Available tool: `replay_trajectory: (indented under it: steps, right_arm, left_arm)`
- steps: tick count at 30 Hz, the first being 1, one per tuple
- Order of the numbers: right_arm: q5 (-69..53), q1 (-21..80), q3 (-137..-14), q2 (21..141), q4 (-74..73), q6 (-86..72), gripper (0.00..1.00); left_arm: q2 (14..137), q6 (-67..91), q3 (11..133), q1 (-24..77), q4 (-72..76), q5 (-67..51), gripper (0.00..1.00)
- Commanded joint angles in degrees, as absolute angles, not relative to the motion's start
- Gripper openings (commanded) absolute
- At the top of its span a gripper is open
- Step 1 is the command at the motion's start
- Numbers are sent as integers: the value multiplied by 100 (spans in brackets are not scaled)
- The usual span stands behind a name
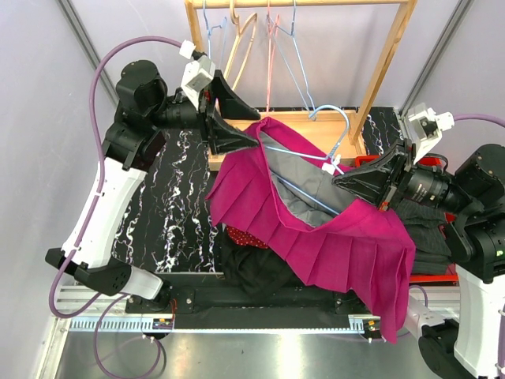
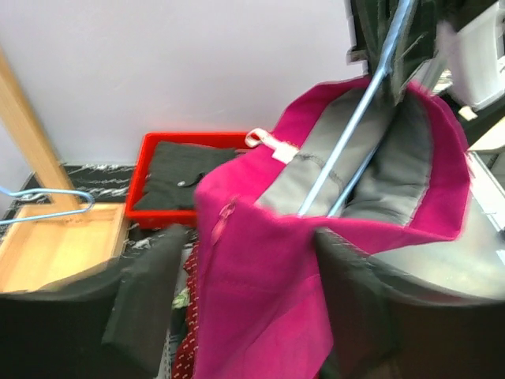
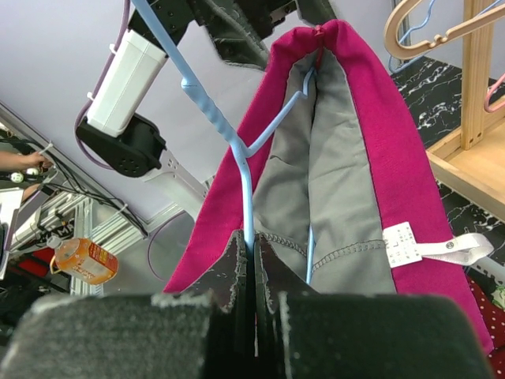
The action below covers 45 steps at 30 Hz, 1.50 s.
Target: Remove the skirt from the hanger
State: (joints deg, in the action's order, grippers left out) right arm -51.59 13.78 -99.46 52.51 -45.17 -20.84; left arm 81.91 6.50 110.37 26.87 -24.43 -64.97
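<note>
Skirt (image 1: 316, 237) droops over black marble table (image 1: 170, 205). R gripper (image 3: 252, 253) clamps blue hanger (image 3: 213, 118). L gripper (image 1: 254, 129) jaws wide astride waistband, wooden rack (image 1: 387, 63) just beyond.

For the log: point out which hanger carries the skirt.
The light-blue wire hanger pinched in the right gripper, threaded through the magenta skirt. The other hangers hang bare on the wooden rack.

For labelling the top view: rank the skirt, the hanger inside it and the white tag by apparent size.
1. skirt: by far the largest.
2. hanger: clearly smaller, and partly hidden in the skirt, so its full extent is unsure.
3. tag: the smallest.
</note>
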Motion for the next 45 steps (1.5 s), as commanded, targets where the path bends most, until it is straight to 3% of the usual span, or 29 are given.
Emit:
replay_trajectory:
  steps: [1,2,3,6,15,22,28,33,42,45]
  right_arm:
    - [-5282,1389,-9818,5186,-3754,-2267,0]
    - [-5282,1389,-9774,5194,-3753,-2285,0]
    - [-5282,1389,-9765,5212,-3744,-2276,0]
    - [-5274,1389,-9747,5238,-3753,-2276,0]
    - [-5273,1389,-9809,5282,-3640,-2328,0]
    - [-5651,1380,-8905,5581,-1928,-3207,0]
    - [-5441,1871,-8613,5915,-1547,-3139,0]
    - [-4633,3048,-9122,6705,-1820,-2646,0]
    - [-4052,3138,-10185,7268,-1274,-2567,0]
    - [-3650,3129,-10756,7111,-2088,-2060,0]
  left_arm:
    - [8112,1282,10890,2663,-1426,-6996,50]
    - [8112,1362,10872,2663,-1319,-7048,43]
    - [8104,1519,10872,2646,-1223,-7049,26]
    - [8086,1608,10960,2602,-1125,-6961,6]
    - [7972,1371,10862,2584,-1415,-6873,0]
    - [8112,1757,11636,3075,-1362,-6443,0]
    - [8279,2039,12041,3603,-1345,-6372,0]
    - [8481,2153,12269,3840,-1231,-6372,0]
    - [8262,1960,11962,3902,-1493,-6486,0]
    - [8113,1574,11962,3719,-1914,-6460,0]
